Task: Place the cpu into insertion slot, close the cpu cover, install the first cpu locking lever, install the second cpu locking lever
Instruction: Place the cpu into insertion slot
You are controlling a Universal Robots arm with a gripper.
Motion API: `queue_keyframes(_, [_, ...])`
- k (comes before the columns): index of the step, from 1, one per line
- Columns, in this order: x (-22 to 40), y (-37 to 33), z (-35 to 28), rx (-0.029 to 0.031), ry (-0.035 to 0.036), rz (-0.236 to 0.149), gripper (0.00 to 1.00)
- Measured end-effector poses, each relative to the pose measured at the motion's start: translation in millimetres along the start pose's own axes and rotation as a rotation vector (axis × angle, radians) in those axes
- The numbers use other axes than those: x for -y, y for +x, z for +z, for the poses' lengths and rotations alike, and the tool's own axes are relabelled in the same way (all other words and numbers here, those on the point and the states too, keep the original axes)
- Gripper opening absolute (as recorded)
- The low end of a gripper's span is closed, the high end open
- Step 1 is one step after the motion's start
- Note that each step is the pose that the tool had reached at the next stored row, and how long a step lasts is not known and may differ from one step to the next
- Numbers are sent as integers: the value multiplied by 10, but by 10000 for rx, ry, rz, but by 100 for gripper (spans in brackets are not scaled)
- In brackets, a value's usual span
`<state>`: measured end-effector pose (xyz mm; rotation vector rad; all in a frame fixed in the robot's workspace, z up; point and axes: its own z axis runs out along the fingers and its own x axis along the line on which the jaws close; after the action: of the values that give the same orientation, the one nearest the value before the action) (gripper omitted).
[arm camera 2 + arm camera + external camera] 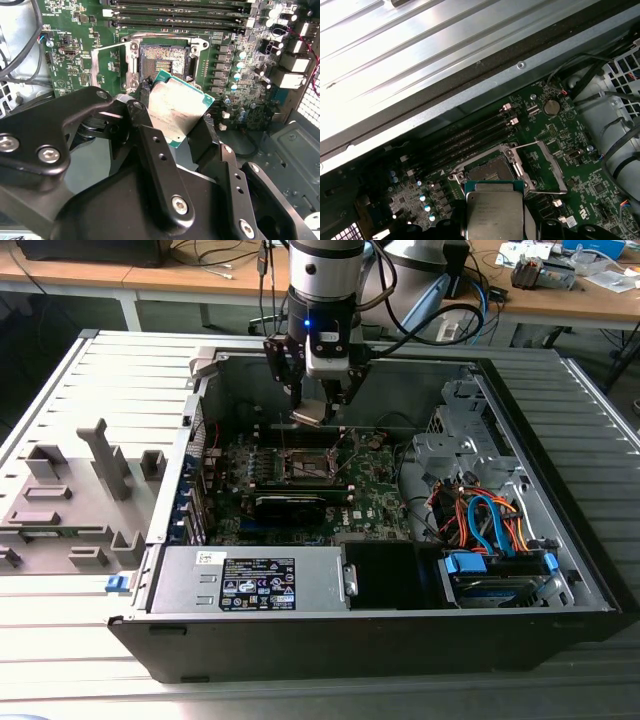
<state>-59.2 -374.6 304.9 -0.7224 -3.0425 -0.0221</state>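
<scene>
Exterior view's left: grey holder blocks on the slatted counter, just beside the open computer case.

Inside the case, along the wall closest to the camera: grey power supply. Behind it, the green board.

Over the board's middle hangs the gripper, its fingers clenched on the chip. The chip is held in the air, clear of the board and not seated. The second wrist view shows it pinched by two opposite edges, silvery face toward the camera.

The socket lies below the chip. In both wrist views its dark centre is bare. The cover, a thin metal frame, is swung open and sits beside the socket, off it.

Exterior view's right: orange and blue cables bunched by the metal drive cage, with a blue-trimmed drive in the corner of the case closest to the camera.
</scene>
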Motion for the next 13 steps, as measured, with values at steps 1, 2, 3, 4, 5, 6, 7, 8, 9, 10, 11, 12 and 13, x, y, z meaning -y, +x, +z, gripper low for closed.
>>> queue_keyframes(1, [0, 0, 0, 0, 0, 6, 55])
queue_keyframes(2, [0, 0, 0, 0, 0, 12, 55])
queue_keyframes(3, [0, 0, 0, 1, 0, 16, 55])
queue_keyframes(4, [0, 0, 0, 0, -1, 21, 55])
queue_keyframes(5, [0, 0, 0, 1, -1, 28, 55])
queue_keyframes(6, [0, 0, 0, 1, -1, 36, 55])
queue_keyframes(7, [0, 0, 0, 1, -1, 48, 55])
queue_keyframes(8, [0, 0, 0, 1, -2, 66, 55])
queue_keyframes(9, [0, 0, 0, 1, -2, 83, 55])
queue_keyframes(10, [0, 0, 0, 1, -2, 99, 55])
queue_keyframes(11, [0, 0, 0, 2, -2, 120, 55])
queue_keyframes(12, [0, 0, 0, 2, -2, 135, 55])
queue_keyframes(13, [0, 0, 0, 2, -3, 147, 55])
